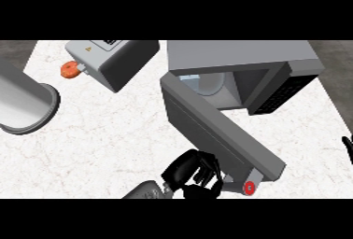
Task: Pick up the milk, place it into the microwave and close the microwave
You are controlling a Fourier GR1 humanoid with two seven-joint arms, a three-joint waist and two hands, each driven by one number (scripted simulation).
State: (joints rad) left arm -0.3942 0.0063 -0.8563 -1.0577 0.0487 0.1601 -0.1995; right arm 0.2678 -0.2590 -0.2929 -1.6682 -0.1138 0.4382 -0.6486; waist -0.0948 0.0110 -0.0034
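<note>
The grey microwave (241, 56) stands at the back right of the counter. Its door (214, 126) hangs wide open, slanting toward me. Inside the cavity a pale white and light-blue shape (205, 84) shows; I cannot tell if it is the milk. My left hand (193, 175) is at the lower middle, its loosely bent fingers against the outer face of the door near the free end. It holds nothing. A small grey piece with a red dot (249, 188) sits at the door's tip beside the hand. Only a dark sliver of my right hand (348, 148) shows at the right edge.
A grey boxy appliance (114, 58) stands at the back left with an orange object (70, 70) beside it. A large grey cylindrical pot (24, 100) lies at the left edge. White marbled counter (117, 140) spreads between them and the door.
</note>
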